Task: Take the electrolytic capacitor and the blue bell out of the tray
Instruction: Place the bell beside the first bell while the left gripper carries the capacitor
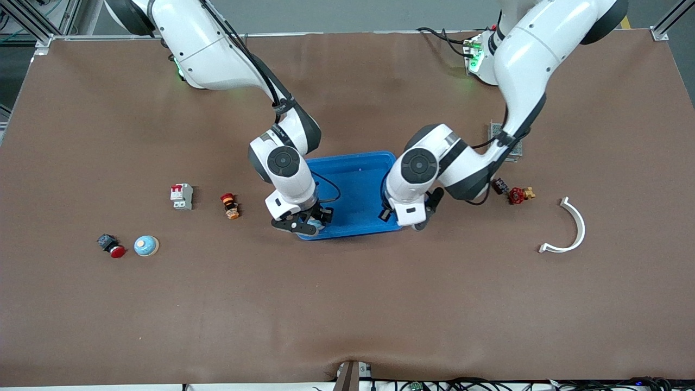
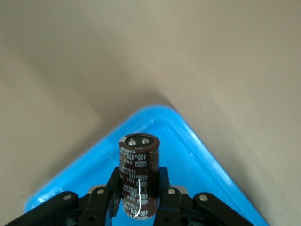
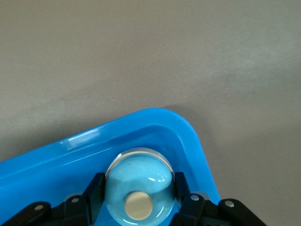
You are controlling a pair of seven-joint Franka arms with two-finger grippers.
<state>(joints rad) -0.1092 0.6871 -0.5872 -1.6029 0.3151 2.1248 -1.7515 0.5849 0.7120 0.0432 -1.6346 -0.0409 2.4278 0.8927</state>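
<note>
Front view: the right arm reaches down into the blue tray (image 1: 358, 163), and the left gripper is lifted above it. The right gripper (image 1: 304, 222) sits at the tray's corner nearest the camera toward the right arm's end, and the left gripper (image 1: 415, 220) above the near corner toward the left arm's end.

Left wrist view: the left gripper's fingers (image 2: 115, 186) are clamped on the brown electrolytic capacitor (image 2: 137, 176), which is over the tray (image 2: 197, 160) corner. Its long axis runs along the fingers, terminal end pointing back toward the wrist.

Right wrist view: the right gripper's fingers (image 3: 94, 190) are closed around the blue bell (image 3: 138, 188), dome and button up, in the tray (image 3: 183, 127) corner. The bell is round, with no long axis.

The right gripper should lift straight up and clear the rim before moving sideways, so it doesn't catch the tray.
</note>
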